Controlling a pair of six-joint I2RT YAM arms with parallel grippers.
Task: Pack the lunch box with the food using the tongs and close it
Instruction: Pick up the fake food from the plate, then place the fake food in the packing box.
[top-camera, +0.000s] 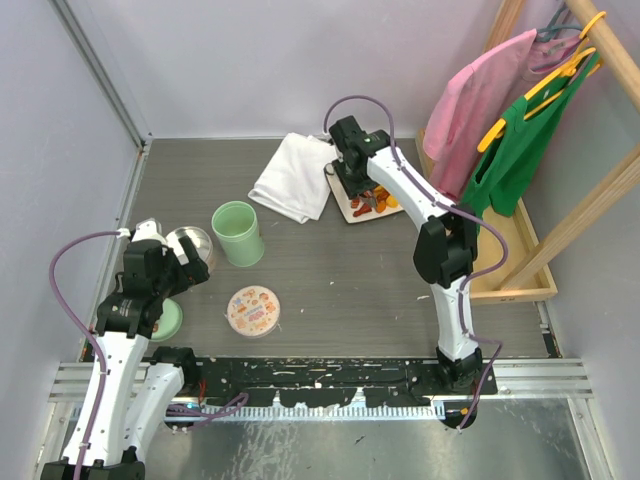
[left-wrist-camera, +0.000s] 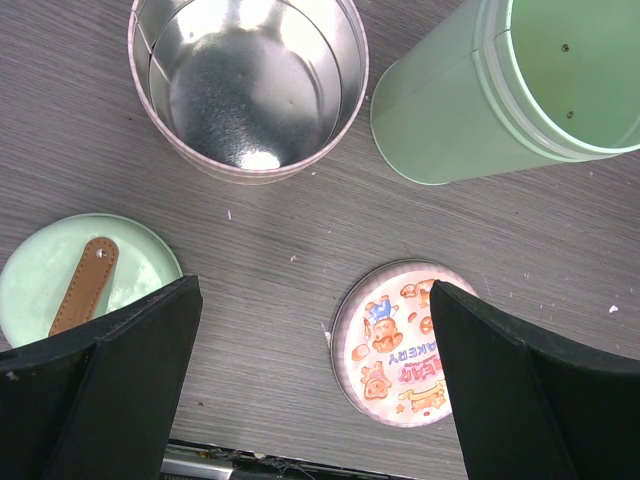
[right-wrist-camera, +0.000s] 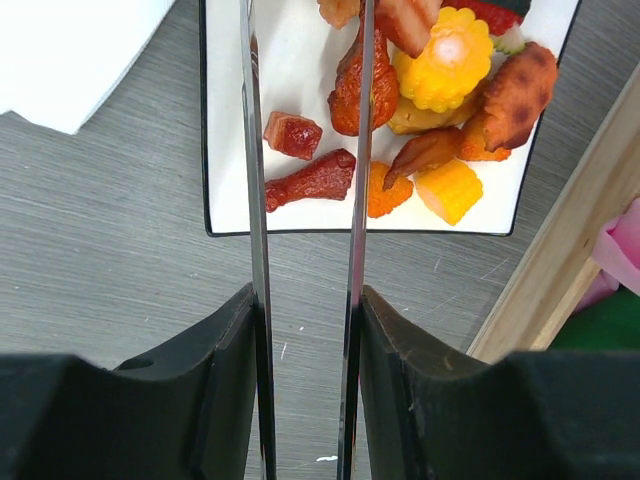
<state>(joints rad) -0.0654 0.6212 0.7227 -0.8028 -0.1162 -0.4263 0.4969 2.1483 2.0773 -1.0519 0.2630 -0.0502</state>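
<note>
Though its parts stand open, the lunch box has nothing packed in it yet. Nearer than the mint-green canister (left-wrist-camera: 440, 110) lie the printed lid (left-wrist-camera: 395, 345) and the mint-green lid (left-wrist-camera: 40, 270), both off. The left gripper (left-wrist-camera: 312, 290) hangs above them, jaws spread wide and holding nothing. Just left of the canister, the steel tin (left-wrist-camera: 320, 60) is bare inside, and the canister looks empty too.

Far beyond the canister, to its right, the right gripper (right-wrist-camera: 305, 300) pinches the tongs (right-wrist-camera: 255, 200), pressing their arms almost parallel. They reach over the white plate (right-wrist-camera: 300, 70), where the food (right-wrist-camera: 445, 60) is heaped, mostly just right of the arms. The tips run out of view, so any catch cannot be told. All the packing and the closing seem left.
</note>
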